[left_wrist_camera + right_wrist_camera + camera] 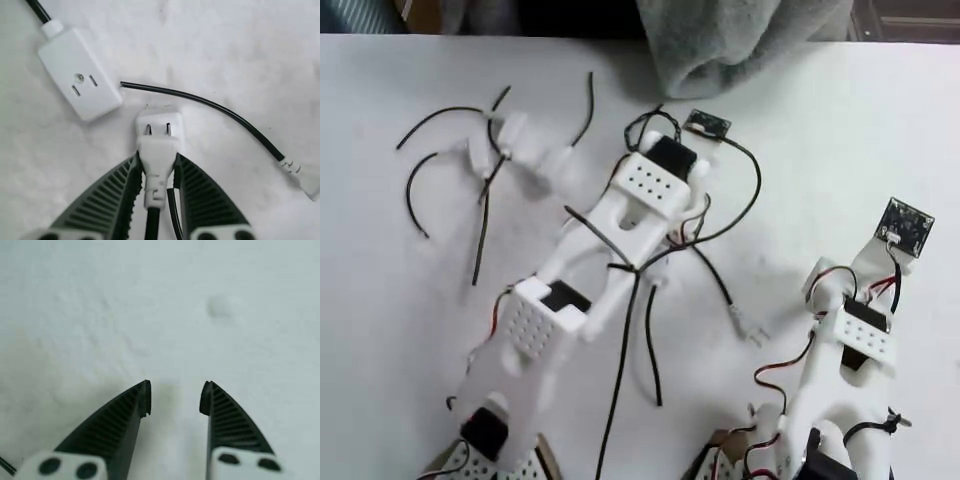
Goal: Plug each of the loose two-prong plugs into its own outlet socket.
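The left jaws are closed on a white two-prong plug (pixel 156 155), gripping its body from both sides. Its black cord (pixel 151 226) runs back between the jaws and is cut off by the frame edge. Both prongs (pixel 148 129) stay bare and in sight just beyond the jaw tips, lying against a small white block (pixel 159 114). Whether they enter a slot there cannot be told, because the plug covers part of the block.

Farther out from the tips and off to one side lies one outlet socket (pixel 80 82), face up, with two slots and a round hole showing. It is apart from the held plug. A loose black cord (pixel 210 105) starts with a bare end between that socket and the block, then curves off to the other side. It ends in a white piece (pixel 306 177) that the frame edge cuts, so what it is stays unclear.

From above, the left arm (pixel 620 220) covers its own jaws and the held plug. One more two-prong plug (pixel 753 331) lies loose on the worktop (pixel 880 120) between the two arms. Past the left arm lie pale socket blocks (pixel 510 130) among several black cords — too blurred to count.

The right jaws stand open — nothing lies between them, and bare worktop lies beyond.
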Available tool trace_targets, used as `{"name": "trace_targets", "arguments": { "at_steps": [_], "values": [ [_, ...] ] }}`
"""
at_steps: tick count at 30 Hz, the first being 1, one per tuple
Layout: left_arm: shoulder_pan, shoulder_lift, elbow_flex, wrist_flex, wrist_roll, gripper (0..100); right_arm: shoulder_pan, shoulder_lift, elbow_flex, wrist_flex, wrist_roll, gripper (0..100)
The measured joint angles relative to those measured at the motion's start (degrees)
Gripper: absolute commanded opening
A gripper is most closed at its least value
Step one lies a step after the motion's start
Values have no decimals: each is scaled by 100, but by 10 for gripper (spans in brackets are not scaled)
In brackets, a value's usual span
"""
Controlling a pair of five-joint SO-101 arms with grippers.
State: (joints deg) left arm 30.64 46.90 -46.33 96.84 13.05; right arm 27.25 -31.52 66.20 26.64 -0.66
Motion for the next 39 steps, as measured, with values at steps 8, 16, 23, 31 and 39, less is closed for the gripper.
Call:
{"name": "trace_targets", "arguments": {
  "at_steps": [8, 16, 23, 31, 39],
  "values": [
    [18, 404, -53, -53, 0, 24, 0, 0, 0, 0, 0, 173],
    [9, 501, -316, 440, -264, 24, 0, 0, 0, 0, 0, 173],
    [-343, 149, -308, 527, -510, 24, 0, 0, 0, 0, 0, 173],
    [-527, -141, -35, 536, -826, 24, 0, 0, 0, 0, 0, 173],
    [-1600, -141, 747, 114, -1204, 24, 0, 0, 0, 0, 0, 173]
  ]
}}
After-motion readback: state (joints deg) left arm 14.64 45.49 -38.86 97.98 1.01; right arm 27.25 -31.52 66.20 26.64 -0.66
